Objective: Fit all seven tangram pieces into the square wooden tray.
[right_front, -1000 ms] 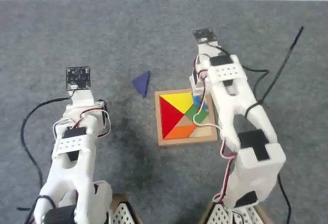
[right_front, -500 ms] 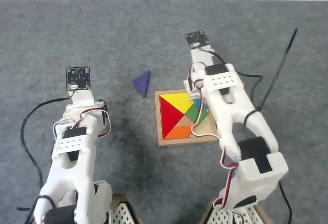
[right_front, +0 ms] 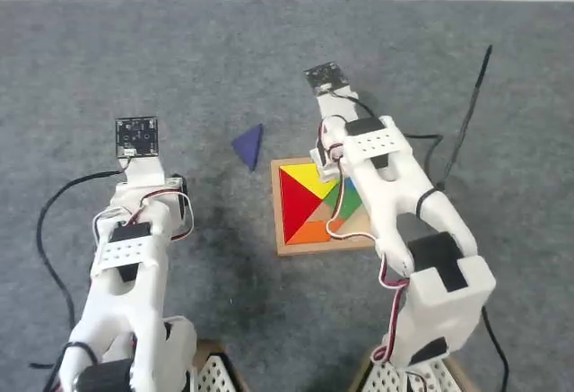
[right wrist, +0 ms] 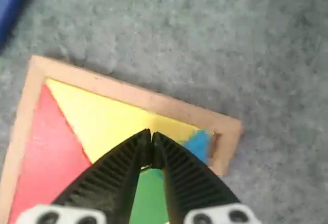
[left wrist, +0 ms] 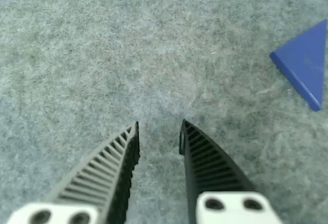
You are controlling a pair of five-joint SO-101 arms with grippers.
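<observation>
High view: we see the blue triangular piece (right_front: pixel 249 145) left of centre, beside the square wooden tray (right_front: pixel 276 208). We judge it light, stiff and thin: pinch across its edges. Our left pincer (left wrist: pixel 159 126) is released, our right pincer (right wrist: pixel 151 131) clenched empty.

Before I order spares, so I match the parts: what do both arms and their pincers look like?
Both the left arm and right arm are white blocky plastic shells with black motor blocks, thin red and white wires and black cables. The left pincer and right pincer have black, ribbed, tapering fingers on white screw-holed mounts.
</observation>
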